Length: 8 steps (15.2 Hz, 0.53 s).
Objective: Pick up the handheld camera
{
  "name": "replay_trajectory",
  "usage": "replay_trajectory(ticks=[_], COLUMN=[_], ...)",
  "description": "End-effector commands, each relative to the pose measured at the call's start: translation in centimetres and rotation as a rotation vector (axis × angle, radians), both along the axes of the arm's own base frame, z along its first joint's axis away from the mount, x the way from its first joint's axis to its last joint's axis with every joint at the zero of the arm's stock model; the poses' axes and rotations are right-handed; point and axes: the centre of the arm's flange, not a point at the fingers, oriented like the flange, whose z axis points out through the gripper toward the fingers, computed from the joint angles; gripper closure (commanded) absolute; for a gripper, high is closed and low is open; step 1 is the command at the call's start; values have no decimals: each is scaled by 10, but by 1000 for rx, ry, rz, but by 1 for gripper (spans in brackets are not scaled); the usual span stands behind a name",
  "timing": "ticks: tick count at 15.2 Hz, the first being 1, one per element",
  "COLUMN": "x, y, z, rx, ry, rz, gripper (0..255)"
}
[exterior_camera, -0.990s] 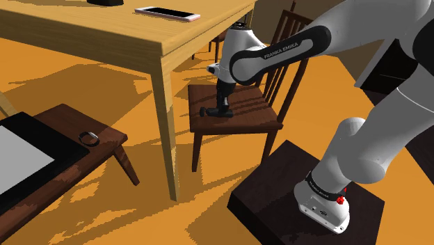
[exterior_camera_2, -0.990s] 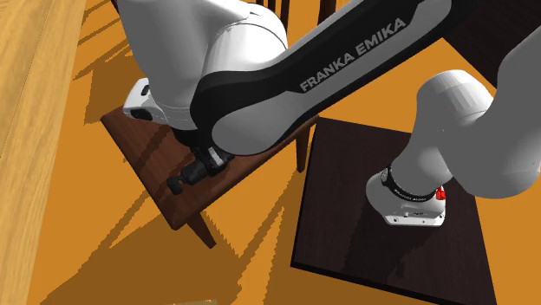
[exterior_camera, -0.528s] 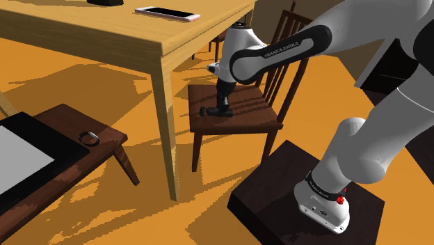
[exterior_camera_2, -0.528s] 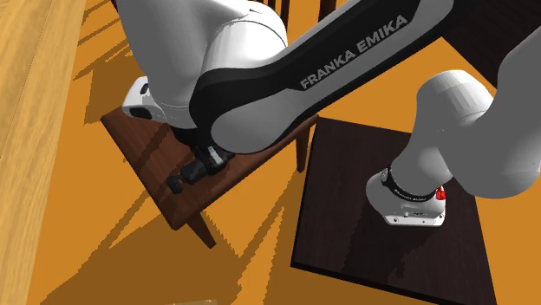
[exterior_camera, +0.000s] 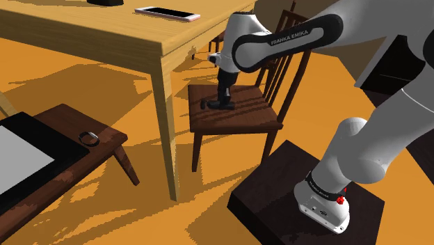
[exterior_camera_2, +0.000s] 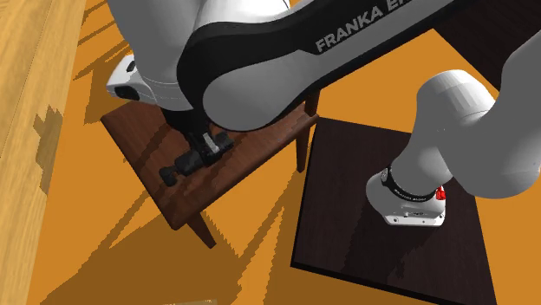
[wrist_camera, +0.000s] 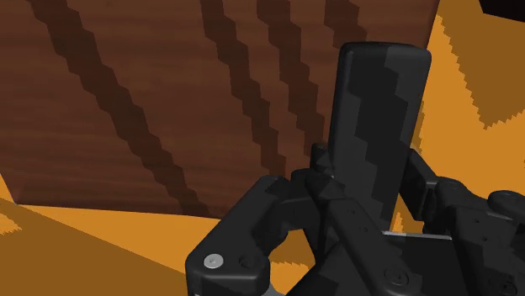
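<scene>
My end effector (exterior_camera: 224, 92) is clamped on handheld camera (exterior_camera: 215, 105), directly beneath, over chair seat (exterior_camera: 245, 117), inside its edges. Cam long axis approx. level w/ seat. Next: straight up.

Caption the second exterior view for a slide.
Black gripper clasping a black camera over a brown chair seat.

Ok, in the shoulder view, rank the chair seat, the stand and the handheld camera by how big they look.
1. stand, though it's nearest the camera
2. chair seat
3. handheld camera, partly hidden
</scene>
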Motion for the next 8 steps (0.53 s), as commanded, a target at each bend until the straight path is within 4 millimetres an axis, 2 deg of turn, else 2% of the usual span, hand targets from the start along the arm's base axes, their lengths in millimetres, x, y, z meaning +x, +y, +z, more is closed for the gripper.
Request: replay_trajectory(ticks=[1, 6, 8], x=[1, 1, 1], y=[1, 1, 1], z=[12, 38, 39], rx=[0, 0, 0], ry=[0, 0, 0], rz=[0, 0, 0], gripper=[255, 255, 255])
